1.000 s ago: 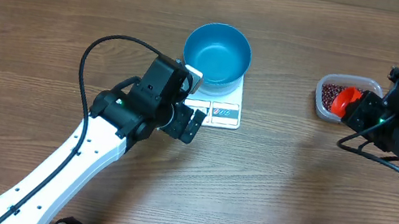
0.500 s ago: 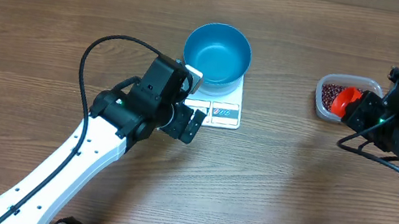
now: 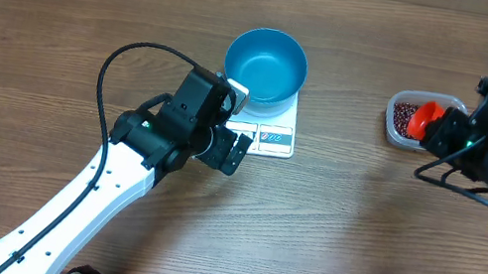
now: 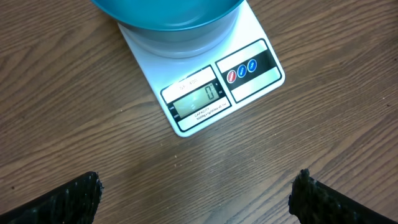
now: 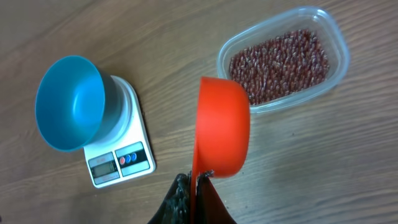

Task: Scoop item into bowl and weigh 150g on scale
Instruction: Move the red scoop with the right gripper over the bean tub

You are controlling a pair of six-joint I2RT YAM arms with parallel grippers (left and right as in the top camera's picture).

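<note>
L gripper (image 4: 196, 200): jaws spread wide, nothing between them; hovers over the table (image 3: 357, 238) just in front of the scale's readout edge.
R gripper (image 5: 193, 190): clamped tight on handle end of the scoop (image 5: 222, 127).
Scoop: orange, turned up on its edge, outer side toward the wrist cam. Inside is hidden, so can't tell if loaded. Overhead view puts it over the tub (image 5: 336, 38).
Beans (image 5: 280, 57): dark red-brown heap in the clear rect. tub, at right of table, well apart from scale.
Bowl (image 3: 267, 64): bright blue, upright, sits on back part of the scale; inside shows bare blue.
Scale (image 3: 270, 134): white, flat on table near centre, front panel clear of the bowl.
Display (image 4: 199, 99): reads 0 in left wrist view; red and blue button marks just beside it.
</note>
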